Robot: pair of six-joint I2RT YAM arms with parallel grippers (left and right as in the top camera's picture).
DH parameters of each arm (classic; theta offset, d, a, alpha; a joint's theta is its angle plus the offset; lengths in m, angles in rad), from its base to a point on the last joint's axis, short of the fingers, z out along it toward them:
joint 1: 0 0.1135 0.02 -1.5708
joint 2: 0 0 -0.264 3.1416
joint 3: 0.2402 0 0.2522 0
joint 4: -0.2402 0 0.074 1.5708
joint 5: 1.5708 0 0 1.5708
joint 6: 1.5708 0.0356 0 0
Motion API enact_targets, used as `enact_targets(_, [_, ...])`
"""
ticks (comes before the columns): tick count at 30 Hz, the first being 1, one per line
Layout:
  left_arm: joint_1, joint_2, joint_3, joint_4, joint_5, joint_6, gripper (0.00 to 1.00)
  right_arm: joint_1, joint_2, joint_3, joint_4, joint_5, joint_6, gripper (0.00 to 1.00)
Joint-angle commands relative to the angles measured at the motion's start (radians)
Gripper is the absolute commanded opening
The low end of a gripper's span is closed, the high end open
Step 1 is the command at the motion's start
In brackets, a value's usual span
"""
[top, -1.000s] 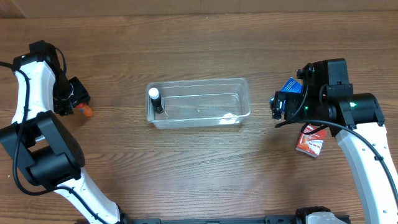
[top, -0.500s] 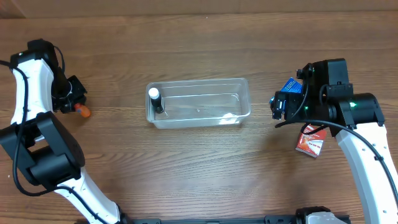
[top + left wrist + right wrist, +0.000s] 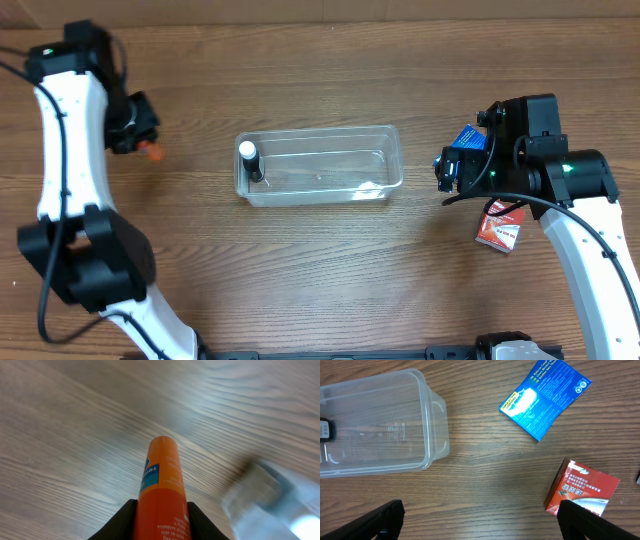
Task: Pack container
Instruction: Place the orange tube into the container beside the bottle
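Clamping an orange tube (image 3: 162,485) between its fingers, the left gripper (image 3: 143,138) hangs over the wood table (image 3: 320,270) at about 10 o'clock from the container (image 3: 330,160); a blurred pale shape at 4 o'clock in the left wrist view may be that tub. The container sits mid-table with a white-capped bottle (image 3: 248,152) inside at its 9 o'clock end; the right gripper (image 3: 480,512), jaws spread wide on nothing, hovers off its 3 o'clock end; a blue packet (image 3: 545,397) lies at 1 o'clock and a red box (image 3: 582,492) at 4 o'clock in the right wrist view.
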State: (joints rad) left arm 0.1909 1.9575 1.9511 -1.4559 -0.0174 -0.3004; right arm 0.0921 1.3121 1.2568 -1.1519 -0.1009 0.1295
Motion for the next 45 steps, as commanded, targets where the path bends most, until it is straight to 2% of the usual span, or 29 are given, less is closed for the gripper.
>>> enact_targets(1, [-0.145,-0.193,0.035,-0.027,0.017,-0.033,0.07,-0.004,-0.012,0.027,0.005,-0.006,-0.002,1.0])
enact_targets(6, [-0.346,-0.269,0.031,-0.08,0.006,-0.073,0.07,-0.004,-0.012,0.027,0.005,-0.006,-0.002,1.0])
enact_targets(10, [-0.452,-0.269,-0.018,-0.094,0.006,-0.095,0.07,-0.004,-0.012,0.027,0.005,-0.005,-0.002,1.0])
enact_targets(17, [-0.573,-0.269,-0.267,0.051,0.007,-0.104,0.07,-0.004,-0.012,0.027,0.005,-0.006,-0.002,1.0])
enact_targets(24, [-0.582,-0.269,-0.478,0.242,0.002,-0.108,0.08,-0.004,-0.012,0.027,0.004,-0.006,-0.002,1.0])
enact_targets(32, [-0.582,-0.263,-0.529,0.288,-0.121,-0.136,0.08,-0.004,-0.012,0.027,0.004,-0.006,-0.002,1.0])
enact_targets(38, [-0.575,-0.256,-0.602,0.368,-0.121,-0.142,0.12,-0.004,-0.012,0.027,0.001,-0.006,-0.002,1.0])
enact_targets(45, [-0.537,-0.25,-0.607,0.375,-0.121,-0.142,0.14,-0.004,-0.012,0.027,-0.002,-0.006,-0.002,1.0])
